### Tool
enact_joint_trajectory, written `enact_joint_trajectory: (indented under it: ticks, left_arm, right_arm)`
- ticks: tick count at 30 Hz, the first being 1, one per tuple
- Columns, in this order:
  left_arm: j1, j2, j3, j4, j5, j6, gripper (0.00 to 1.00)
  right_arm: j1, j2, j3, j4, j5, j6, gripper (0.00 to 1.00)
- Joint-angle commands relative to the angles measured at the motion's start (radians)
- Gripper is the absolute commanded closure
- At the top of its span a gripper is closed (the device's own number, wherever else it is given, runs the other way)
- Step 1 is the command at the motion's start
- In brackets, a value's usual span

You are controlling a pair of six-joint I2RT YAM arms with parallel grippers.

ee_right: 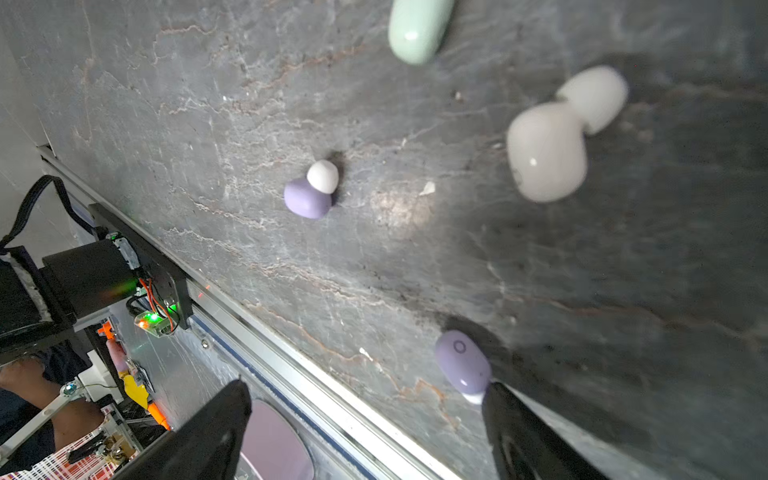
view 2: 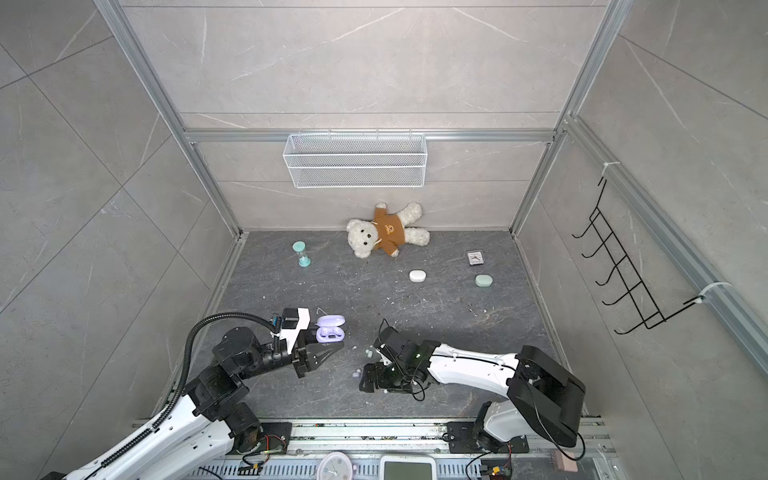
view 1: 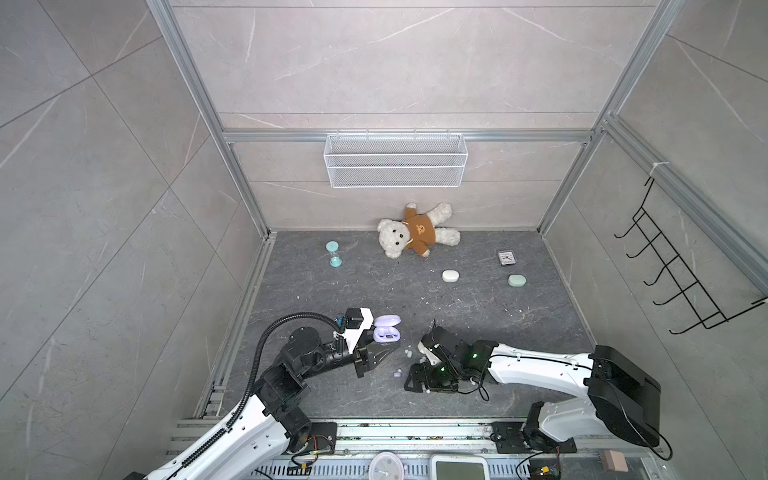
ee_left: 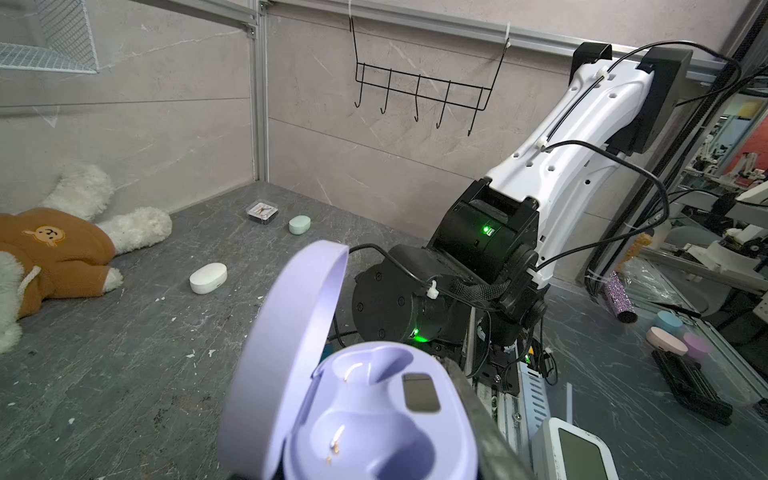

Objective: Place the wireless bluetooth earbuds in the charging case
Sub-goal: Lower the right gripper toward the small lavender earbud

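Your left claw [view 1: 390, 343] is clamped on the lilac charging case [ee_left: 374, 415] near the front left of the dark stone tabletop [view 1: 478, 328]. In the left wrist view one grey finger [ee_left: 488, 424] presses against the case's side, and the other is hidden behind the raised lid [ee_left: 286, 332] (so you only see half the grip). The case is open, and gold contacts show in both sockets. You cannot tell whether it rests on the tabletop or hangs just above it. Your right claw [ee_right: 368, 385] points down at the tabletop just to the right of the case, its jaws spread wide with nothing between them. In the right wrist view a lilac bud [ee_right: 463, 365] lies flat with its pale end right at the tip of one black finger [ee_right: 523, 440], and it is hard to say whether the two touch. A second lilac bud [ee_right: 308, 201], with a white tip, lies further out, apart from both fingers. Beyond it are a mint bud [ee_right: 417, 29] at the edge of that view and two white lumps [ee_right: 544, 151] touching each other, too blurred to tell whether they are one bud or two. Well back on the tabletop sit a closed white case [view 1: 450, 275] and a closed mint case [view 1: 516, 280], far from both claws. A teddy bear [view 1: 417, 232] lies against the back wall.
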Motion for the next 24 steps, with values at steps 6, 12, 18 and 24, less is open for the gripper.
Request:
enact_joint_trajectory:
  ticks: [6, 12, 18, 24]
  left_arm:
    - [0.002, -0.024, 0.015, 0.018, -0.008, -0.012, 0.86]
    - [0.002, -0.025, 0.017, 0.014, -0.006, -0.012, 0.85]
    - [0.002, -0.03, 0.02, 0.006, -0.006, -0.011, 0.85]
    - [0.002, -0.039, 0.019, 0.002, -0.007, -0.017, 0.85]
  right_arm:
    - [0.044, 0.026, 0.044, -0.034, -0.005, -0.011, 0.1]
    - [0.074, 0.032, 0.054, -0.04, 0.008, 0.005, 0.1]
    - [0.091, 0.01, 0.074, -0.081, 0.026, 0.002, 0.1]
    - [0.092, -0.005, 0.156, -0.263, 0.128, -0.075, 0.17]
